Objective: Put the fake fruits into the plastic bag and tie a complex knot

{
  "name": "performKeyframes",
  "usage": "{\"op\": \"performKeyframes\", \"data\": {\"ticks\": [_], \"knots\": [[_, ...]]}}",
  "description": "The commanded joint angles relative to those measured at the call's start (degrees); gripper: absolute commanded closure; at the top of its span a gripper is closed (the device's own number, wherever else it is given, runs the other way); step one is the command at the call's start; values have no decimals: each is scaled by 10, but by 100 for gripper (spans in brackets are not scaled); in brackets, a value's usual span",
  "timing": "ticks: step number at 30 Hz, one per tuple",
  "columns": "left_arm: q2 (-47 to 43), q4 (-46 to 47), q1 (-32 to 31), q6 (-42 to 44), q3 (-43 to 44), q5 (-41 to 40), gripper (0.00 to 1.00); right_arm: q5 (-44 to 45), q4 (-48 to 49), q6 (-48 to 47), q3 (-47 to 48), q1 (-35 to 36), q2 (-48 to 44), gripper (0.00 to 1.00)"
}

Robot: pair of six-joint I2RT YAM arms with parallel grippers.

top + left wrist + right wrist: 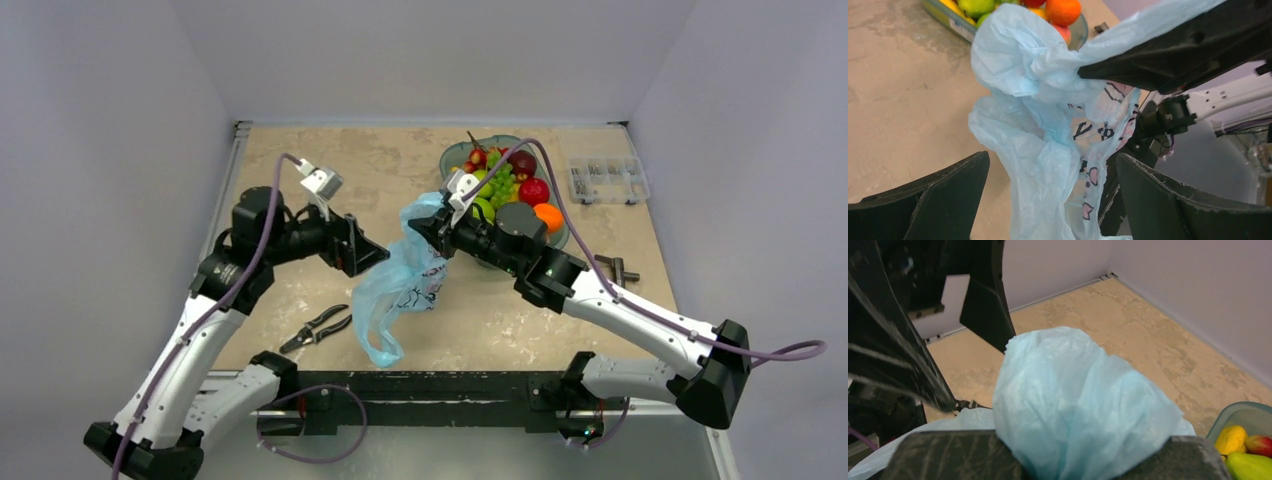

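Observation:
The plastic bag [405, 280] is light blue with dark and pink print. It hangs limp from my right gripper [432, 226], its lower end trailing to the table front. My right gripper [1073, 460] is shut on a bunched top part of the bag [1075, 400]. My left gripper [372, 256] is open just left of the bag; in the left wrist view [1053, 200] the bag [1048, 150] hangs between its spread fingers [943, 200], not gripped. The fake fruits [505, 180] lie piled in the teal dish [452, 152]; an orange [1063, 10] and a lemon [1230, 439] show. No knot is visible.
Pliers [318, 328] lie on the table near the front left of the bag. A clear compartment box [607, 180] stands at the back right. A small dark tool [617, 268] lies right of the right arm. Walls enclose the table on three sides.

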Motion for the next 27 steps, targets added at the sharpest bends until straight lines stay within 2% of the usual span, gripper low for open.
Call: {"op": "performKeyframes", "data": {"ticks": [1,7,12,13,15,18,19,20,21,23,25,27], "knots": [[33,-15,-86,62,-45,-156,0,7,39,50,38,-4,11,100],[57,-42,-122,118,-60,-165,0,25,40,96,67,-21,24,100],[75,-76,-137,174,-78,-161,0,7,38,156,79,-65,40,100],[79,-82,-138,184,-81,-167,3,4,35,169,81,-76,42,100],[90,-95,-137,218,-85,-187,16,-9,26,193,86,-100,45,100],[97,-115,-112,240,-84,-189,53,-36,8,216,92,-132,46,100],[91,-117,-90,237,-82,-166,60,-43,6,217,91,-137,44,100],[78,-114,-69,230,-81,-142,61,-51,4,220,90,-140,43,100],[60,-100,-50,216,-82,-118,55,-62,4,222,89,-141,44,100],[13,-47,-41,194,-93,-103,34,-87,10,225,84,-140,45,100],[-21,9,-41,174,-95,-94,25,-99,18,228,77,-140,48,100],[-26,43,-43,173,-82,-90,21,-122,32,231,73,-140,50,100]]}}
